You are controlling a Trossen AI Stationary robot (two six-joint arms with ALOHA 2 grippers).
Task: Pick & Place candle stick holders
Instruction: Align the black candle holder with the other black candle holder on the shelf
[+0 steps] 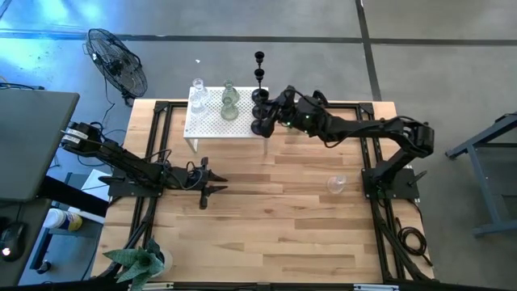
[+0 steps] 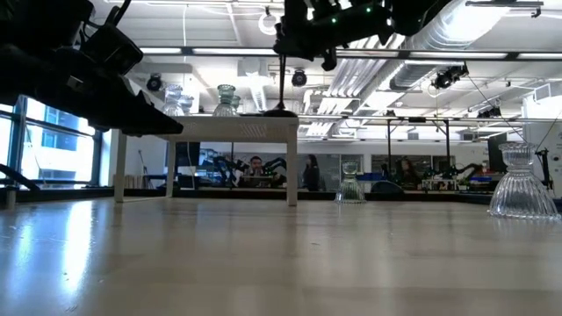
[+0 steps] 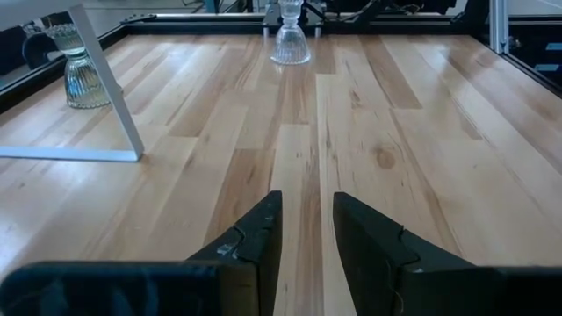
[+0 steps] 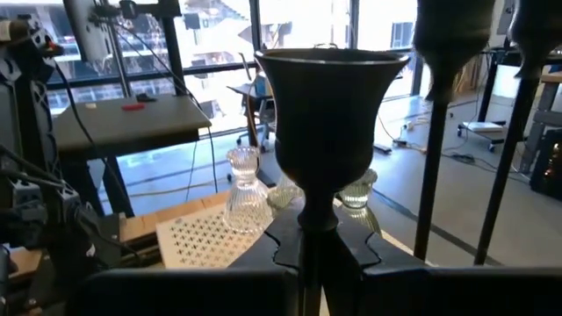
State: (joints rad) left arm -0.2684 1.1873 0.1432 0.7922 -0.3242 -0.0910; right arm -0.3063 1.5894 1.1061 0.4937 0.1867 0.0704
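Right gripper (image 4: 309, 250) fingers were clamped on black holder (image 4: 329, 114) stem at white stand's (image 1: 212, 123) right edge. Left gripper (image 3: 306, 230) hovered idle, slightly parted, empty, desk (image 1: 283, 210) left.

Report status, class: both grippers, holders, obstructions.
Right gripper shut on black holder by white table. Left gripper open, idle. Clear holder loose. Nothing blocking.

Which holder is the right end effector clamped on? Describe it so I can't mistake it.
Find the white perforated little table at the far edge of the wooden table. At its right end, the right end effector grips a black candle stick holder by its thin stem; unlike the squat glass holders beside it, it has a goblet-shaped cup.
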